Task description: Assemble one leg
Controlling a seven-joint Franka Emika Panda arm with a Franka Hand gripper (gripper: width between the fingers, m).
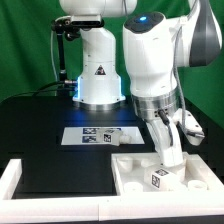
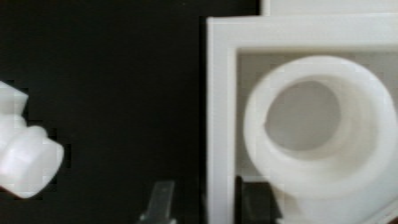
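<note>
In the wrist view, the large white panel [image 2: 228, 90] shows a raised edge wall and a round socket [image 2: 329, 110]. My gripper [image 2: 205, 205] is barely open. One finger [image 2: 164, 200] is over the black table and the other [image 2: 253, 200] is inside the panel, so they straddle the wall with a gap on the outer side. A stubby white leg [image 2: 22, 150] lies on the table beside the panel. In the exterior view my gripper [image 1: 168, 158] reaches down onto the panel [image 1: 135, 172], and a small white leg [image 1: 118, 143] lies just behind it.
The marker board [image 1: 95, 133] lies on the black table in front of the robot base. A white rim [image 1: 10, 178] borders the table at the exterior view's left. A tagged white piece [image 1: 157, 180] sits on the panel near my fingers.
</note>
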